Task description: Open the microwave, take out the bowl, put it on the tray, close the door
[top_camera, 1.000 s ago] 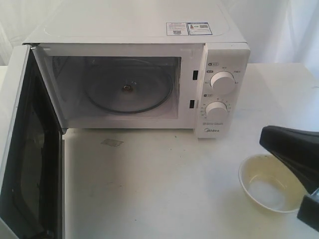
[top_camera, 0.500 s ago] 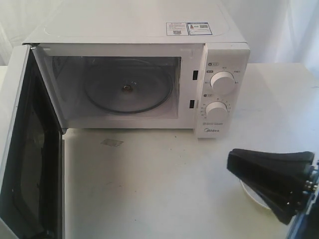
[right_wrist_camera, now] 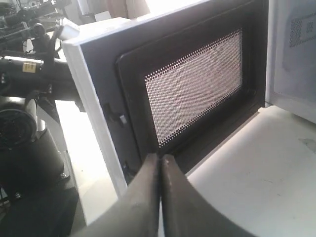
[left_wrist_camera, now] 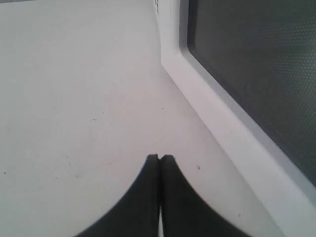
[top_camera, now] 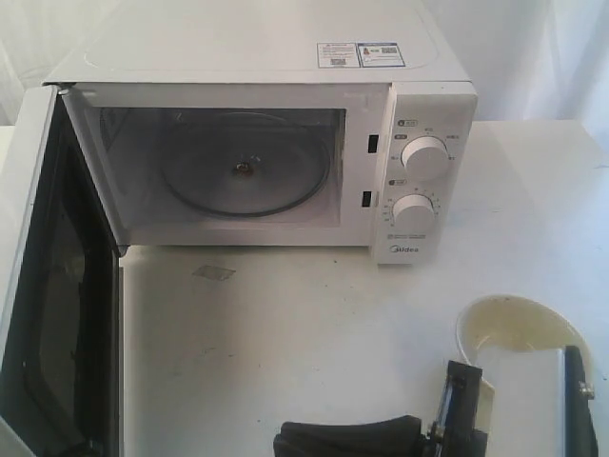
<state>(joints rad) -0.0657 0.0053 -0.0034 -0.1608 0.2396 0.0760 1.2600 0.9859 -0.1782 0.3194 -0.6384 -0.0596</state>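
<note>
Pointing shut, empty fingers of the right gripper at the inner face of the door, swung wide past the left front edge of the worktop. Resting the left gripper, fingers likewise pressed together on nothing, low beside the door's outer window. Finds the bowl out of the microwave, near the front right corner; no tray in sight. Looks like the door-closing step. Calls for a push on the door's outer face, likely from the left gripper, swinging it back until latched.
</note>
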